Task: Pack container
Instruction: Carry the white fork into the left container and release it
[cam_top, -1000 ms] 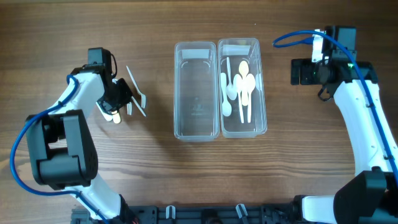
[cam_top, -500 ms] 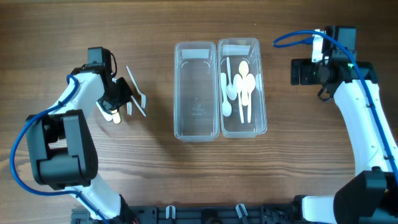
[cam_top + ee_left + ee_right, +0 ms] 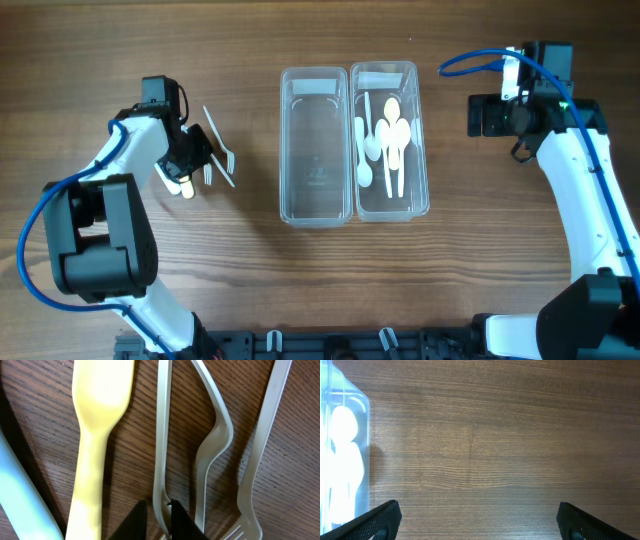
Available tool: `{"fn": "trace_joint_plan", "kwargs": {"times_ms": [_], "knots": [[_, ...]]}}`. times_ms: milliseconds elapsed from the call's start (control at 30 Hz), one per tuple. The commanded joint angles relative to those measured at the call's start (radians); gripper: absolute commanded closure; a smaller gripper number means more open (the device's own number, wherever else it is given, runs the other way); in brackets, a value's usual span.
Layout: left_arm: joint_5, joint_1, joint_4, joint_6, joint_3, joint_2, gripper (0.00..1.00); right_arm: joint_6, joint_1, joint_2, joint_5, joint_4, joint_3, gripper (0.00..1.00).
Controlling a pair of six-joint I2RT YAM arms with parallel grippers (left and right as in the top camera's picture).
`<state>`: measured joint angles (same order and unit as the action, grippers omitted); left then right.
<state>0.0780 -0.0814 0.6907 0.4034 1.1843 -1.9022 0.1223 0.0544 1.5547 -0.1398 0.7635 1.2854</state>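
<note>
- Overhead: the left arm (image 3: 130,140) is seen at the left of the table (image 3: 300,290), bent so that its forearm reaches to the right. The left end effector (image 3: 200,158) is set low over a small cluster of cutlery, made up of clear forks (image 3: 222,152) and a yellow spoon (image 3: 185,186).
- Overhead: two clear containers are placed side by side, touching, at the table's middle. The empty container (image 3: 315,195) is on the left, and the spoon container (image 3: 415,90) on the right is filled with white spoons (image 3: 385,140).
- Overhead: the right arm (image 3: 575,180) is stretched up the right side of the table. The right end effector (image 3: 480,115) is held near the spoon container's right wall, pointed towards it and apart from it.
- Left wrist: three forks are seen lying on the wood, and the leftmost fork (image 3: 161,435) is flanked by the two black fingertips (image 3: 132,522). The jaws stand narrow about its shaft, but whether it is firmly clamped cannot be told. The yellow spoon is seen just beside that fork.
- Right wrist: the fingertips (image 3: 375,520) are seen at both lower corners, so the jaws are spread wide. Only the table's wood is seen between them, and the spoon container is seen at the left edge.
</note>
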Motion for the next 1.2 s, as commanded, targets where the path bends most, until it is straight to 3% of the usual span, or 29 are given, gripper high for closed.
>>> {"fn": "trace_joint_plan", "kwargs": {"times_ms": [0, 200, 500, 867, 1167], "knots": [[0.015, -0.001, -0.002, 0.001, -0.007, -0.019, 0.90, 0.009, 0.002, -0.014, -0.020, 0.000, 0.018, 0.00], [0.015, -0.001, -0.002, 0.001, -0.007, -0.021, 0.96, 0.009, 0.002, -0.014, -0.021, 0.000, 0.018, 0.00], [0.015, -0.002, 0.029, 0.002, 0.012, 0.008, 0.96, 0.009, 0.002, -0.014, -0.020, 0.000, 0.018, 0.00], [0.078, 0.011, 0.117, 0.005, 0.138, 0.294, 0.96, 0.009, 0.002, -0.014, -0.020, 0.000, 0.018, 0.00], [0.082, 0.206, 0.132, -0.007, 0.138, 0.407, 0.96, 0.009, 0.002, -0.014, -0.020, 0.000, 0.018, 0.00]]}}
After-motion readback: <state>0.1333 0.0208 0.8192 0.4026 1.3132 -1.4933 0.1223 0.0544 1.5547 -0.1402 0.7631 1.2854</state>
